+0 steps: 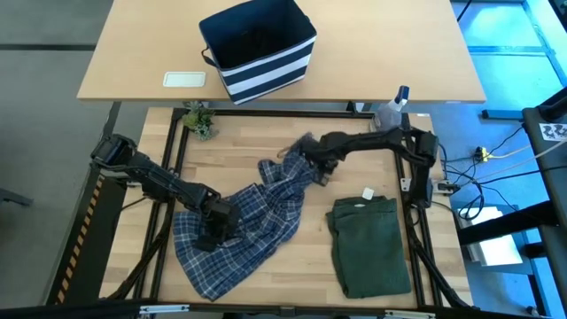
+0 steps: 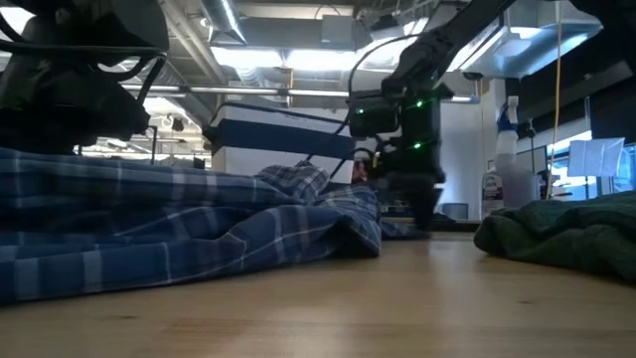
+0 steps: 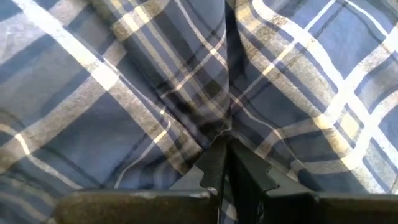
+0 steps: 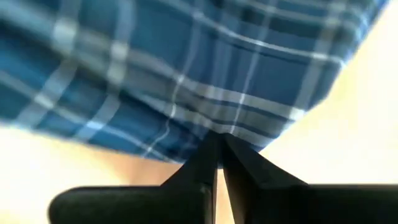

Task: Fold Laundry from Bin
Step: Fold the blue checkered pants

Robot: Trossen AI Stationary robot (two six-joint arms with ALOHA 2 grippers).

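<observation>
My left end effector (image 1: 213, 232) pinches the plaid shirt (image 1: 244, 226) mid-counter; my right end effector (image 1: 316, 170) pinches its far edge; the shirt's length runs diagonally between them.

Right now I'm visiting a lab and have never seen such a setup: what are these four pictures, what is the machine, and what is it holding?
It is a robot with two dark arms working at a wooden table. One picture looks straight down, one looks level across the tabletop, and two come from cameras on the arms' wrists. A crumpled plaid shirt lies spread on the table, beside a folded olive-green garment. A striped navy bin stands on a second table behind. The left claw is shut, pinching the shirt's cloth. The right claw is shut at the shirt's far end, seemingly gripping its edge.
</observation>
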